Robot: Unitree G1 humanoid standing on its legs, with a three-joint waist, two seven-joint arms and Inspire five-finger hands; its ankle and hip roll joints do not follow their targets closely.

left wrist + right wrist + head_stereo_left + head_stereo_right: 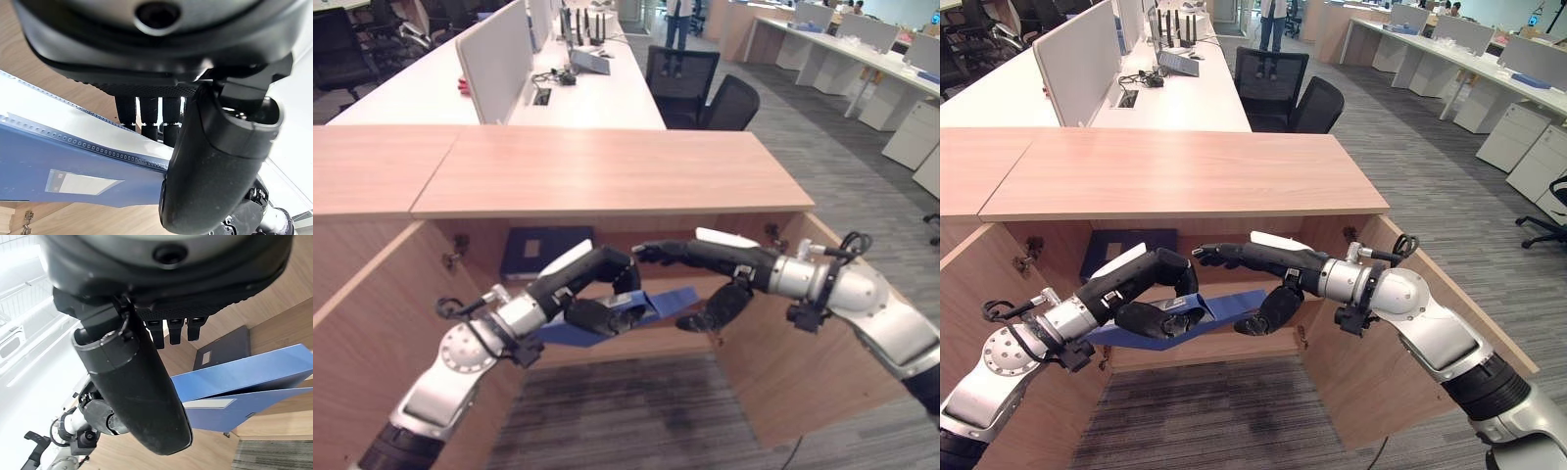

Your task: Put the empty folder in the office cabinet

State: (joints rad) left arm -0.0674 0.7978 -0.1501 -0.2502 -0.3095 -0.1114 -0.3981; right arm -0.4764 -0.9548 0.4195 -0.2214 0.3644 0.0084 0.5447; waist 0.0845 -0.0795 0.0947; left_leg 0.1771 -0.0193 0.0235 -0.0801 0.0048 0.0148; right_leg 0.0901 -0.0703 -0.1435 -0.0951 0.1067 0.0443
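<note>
With both doors of the office cabinet point(1185, 176) open, the blue folder point(1224, 305) hangs at its mouth, clamped in the left hand point(1151, 294) fingers, the right hand point(1268, 284) loose-fingered beside it; next, grasp it with the right hand.

Cabinet point(607, 171) centre frame, both doors swung open. Folder point(1224, 305) at its mouth, mid-frame, between left hand point(1151, 294) at left and right hand point(1268, 279) at right. Second folder point(533, 250) inside, behind them. Desks point(597, 98) and chairs point(705, 88) behind, upper frame.
</note>
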